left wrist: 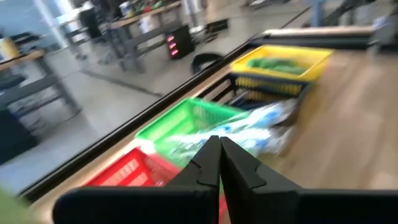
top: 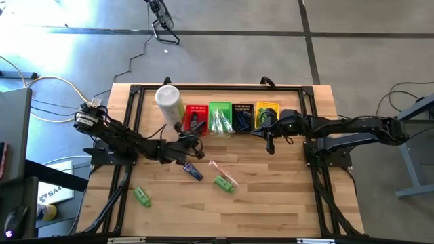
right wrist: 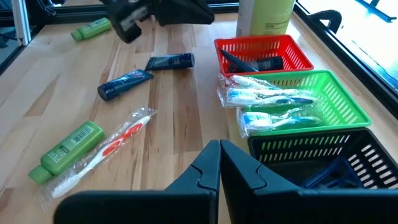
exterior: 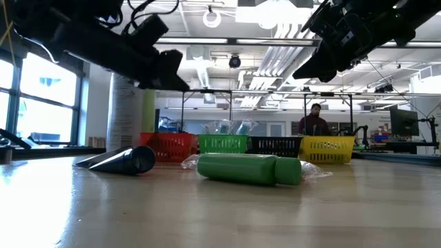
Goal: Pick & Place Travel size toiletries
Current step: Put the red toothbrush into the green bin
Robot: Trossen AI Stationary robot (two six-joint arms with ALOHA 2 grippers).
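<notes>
Both grippers are pinched shut and empty, the left gripper [top: 192, 140] mid-frame by the red basket [top: 196, 117], the right gripper [top: 270, 146] right of centre. Loose toiletries lie lower centre: a green bottle [top: 224, 184] touching a wrapped toothbrush [right wrist: 99, 155]. I reckon a grab at that bottle could snag the wrapper and drag both.

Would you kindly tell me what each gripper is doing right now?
Left gripper: shut, holding nothing, above the red plastic basket.
Right gripper: shut, empty.

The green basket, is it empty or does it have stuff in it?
Not empty. The green basket holds clear-wrapped toothbrush packs, some hanging over its rim toward the table.
</notes>
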